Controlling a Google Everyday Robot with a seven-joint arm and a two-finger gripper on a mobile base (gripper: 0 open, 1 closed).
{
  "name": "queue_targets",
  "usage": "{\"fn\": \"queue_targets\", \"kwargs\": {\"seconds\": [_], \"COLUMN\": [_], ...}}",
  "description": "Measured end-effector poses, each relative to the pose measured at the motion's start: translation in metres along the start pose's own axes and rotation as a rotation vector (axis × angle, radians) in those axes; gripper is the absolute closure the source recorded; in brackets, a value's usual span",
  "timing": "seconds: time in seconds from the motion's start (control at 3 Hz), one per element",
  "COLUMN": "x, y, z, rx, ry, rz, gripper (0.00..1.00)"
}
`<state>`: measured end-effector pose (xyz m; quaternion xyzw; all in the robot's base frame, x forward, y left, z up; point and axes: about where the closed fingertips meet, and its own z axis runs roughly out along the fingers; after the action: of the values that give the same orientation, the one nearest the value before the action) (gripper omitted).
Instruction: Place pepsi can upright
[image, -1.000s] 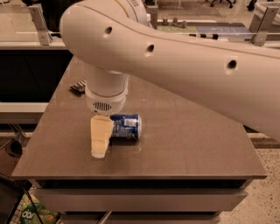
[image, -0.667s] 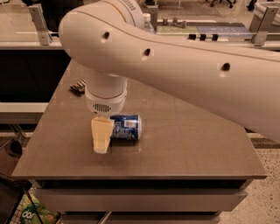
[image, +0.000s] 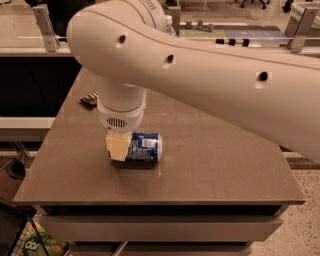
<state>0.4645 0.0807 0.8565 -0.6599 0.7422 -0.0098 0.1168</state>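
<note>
The gripper (image: 119, 146) is shifting right over one end of the pepsi can (image: 145, 147); I cannot tell its grip. The can is lying sideways, axis left-right.

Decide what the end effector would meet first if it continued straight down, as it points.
Probably the pepsi can, lying on its side: the end effector hangs at one end. Depth is unclear, so it might reach the table instead.

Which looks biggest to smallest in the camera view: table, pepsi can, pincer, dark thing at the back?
1. table
2. pepsi can and pincer (at the can's left end): look about alike, not ranked
3. dark thing, though farther away
</note>
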Motion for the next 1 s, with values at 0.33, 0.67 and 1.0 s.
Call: {"fn": "queue_targets", "kwargs": {"seconds": [0.33, 0.67, 1.0], "x": [-0.0002, -0.0003, -0.0004], "y": [0.0004, 0.0008, 0.0008], "z": [-0.0022, -0.0042, -0.0043], "rx": [0.005, 0.009, 0.010], "ry": [-0.001, -0.002, -0.002], "rz": [-0.001, -0.001, -0.001], "gripper": [0.88, 1.00, 1.00]}}
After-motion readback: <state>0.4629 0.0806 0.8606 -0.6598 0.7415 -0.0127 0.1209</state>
